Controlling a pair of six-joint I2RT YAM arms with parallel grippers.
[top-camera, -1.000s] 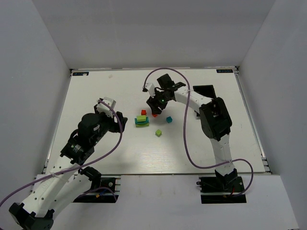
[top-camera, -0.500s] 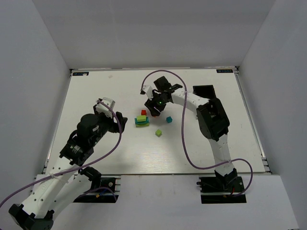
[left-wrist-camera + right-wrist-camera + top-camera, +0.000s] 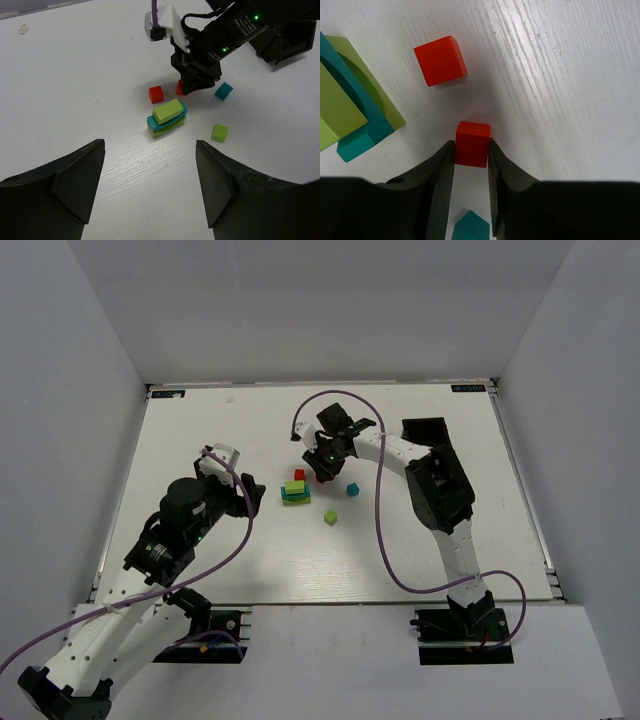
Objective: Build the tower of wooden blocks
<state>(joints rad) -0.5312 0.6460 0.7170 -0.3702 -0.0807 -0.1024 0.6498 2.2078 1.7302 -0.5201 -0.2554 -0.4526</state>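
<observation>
Both fingers [image 3: 440, 175] of the right gripper [image 3: 471, 150] are clamping a small orange-red wooden cube [image 3: 472, 143]. The lime-green and teal wooden bar tower [image 3: 295, 491] is standing just beside it at eight o'clock in the top view, its bars running roughly nine-to-three. The left gripper [image 3: 149, 150] is hanging released.

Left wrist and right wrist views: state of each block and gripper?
wood block tower: standing, three layers, lime-green on top, not gripped
orange-red cube: clamped between the right fingers, beside the tower
red cube: loose on the table, behind the tower
teal cube: loose, apart
lime-green cube: loose, apart
right gripper: shut on the orange-red cube
left gripper: open, holding nothing
</observation>
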